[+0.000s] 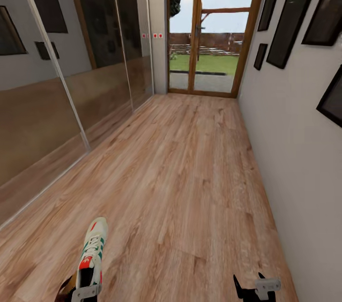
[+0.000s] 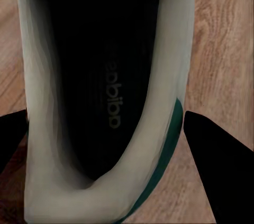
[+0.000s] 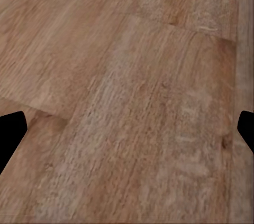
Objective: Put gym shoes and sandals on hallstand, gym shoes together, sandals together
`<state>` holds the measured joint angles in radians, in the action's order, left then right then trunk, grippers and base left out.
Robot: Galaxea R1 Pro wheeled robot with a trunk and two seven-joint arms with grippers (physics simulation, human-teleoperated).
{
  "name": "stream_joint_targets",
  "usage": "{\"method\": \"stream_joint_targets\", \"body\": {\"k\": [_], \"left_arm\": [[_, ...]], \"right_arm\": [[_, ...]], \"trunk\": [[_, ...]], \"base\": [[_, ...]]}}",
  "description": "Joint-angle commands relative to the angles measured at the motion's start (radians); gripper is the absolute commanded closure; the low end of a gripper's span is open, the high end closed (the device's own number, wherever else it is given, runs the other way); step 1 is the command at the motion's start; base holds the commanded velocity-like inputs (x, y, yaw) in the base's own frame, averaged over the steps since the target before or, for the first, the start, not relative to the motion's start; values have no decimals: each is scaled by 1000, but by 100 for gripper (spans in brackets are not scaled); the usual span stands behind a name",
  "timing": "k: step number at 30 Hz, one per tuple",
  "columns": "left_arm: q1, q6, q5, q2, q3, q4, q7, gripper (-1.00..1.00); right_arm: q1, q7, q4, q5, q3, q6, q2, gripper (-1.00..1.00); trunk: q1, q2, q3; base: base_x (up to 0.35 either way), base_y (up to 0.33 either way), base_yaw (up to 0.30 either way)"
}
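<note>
Wood-plank corridor floor [image 1: 190,174] runs to a glazed door [image 1: 209,31]; mirrored panels line the left. One gym shoe [image 1: 92,254] sits at the left gripper [image 1: 85,291], fingers flanking its heel and seemingly clamped, though contact is unclear. Right gripper [image 3: 127,129] hangs spread, empty. Judged: placement on the rack not yet done.

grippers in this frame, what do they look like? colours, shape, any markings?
Left gripper and right gripper: pale grey bracket-like bodies with small dark holes. Right carries black, tapered, pointed fingers. In both wrist views the fingers are plain black wedges. No cables or markings visible.
</note>
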<state>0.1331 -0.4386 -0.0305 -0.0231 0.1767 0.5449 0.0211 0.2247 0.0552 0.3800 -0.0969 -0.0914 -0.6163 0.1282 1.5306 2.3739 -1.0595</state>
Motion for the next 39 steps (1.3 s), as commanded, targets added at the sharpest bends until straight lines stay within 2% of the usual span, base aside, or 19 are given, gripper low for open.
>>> {"method": "stream_joint_targets", "body": {"k": [1,11,39], "left_arm": [[0,-3,-3,0,1,0,1,100],[0,-3,-3,0,1,0,2,100],[0,-3,-2,0,1,-2,0,100]], "right_arm": [[1,5,-1,-11,-5,-3,1,-100],[1,5,-1,-11,-6,-3,-1,-100],[1,8,-1,-7,-8,-3,-2,-100]], "trunk": [[0,0,1],[0,0,11],[0,0,12]], "base": [[339,-1,-160],[339,-37,-88],[339,-15,-2]]}}
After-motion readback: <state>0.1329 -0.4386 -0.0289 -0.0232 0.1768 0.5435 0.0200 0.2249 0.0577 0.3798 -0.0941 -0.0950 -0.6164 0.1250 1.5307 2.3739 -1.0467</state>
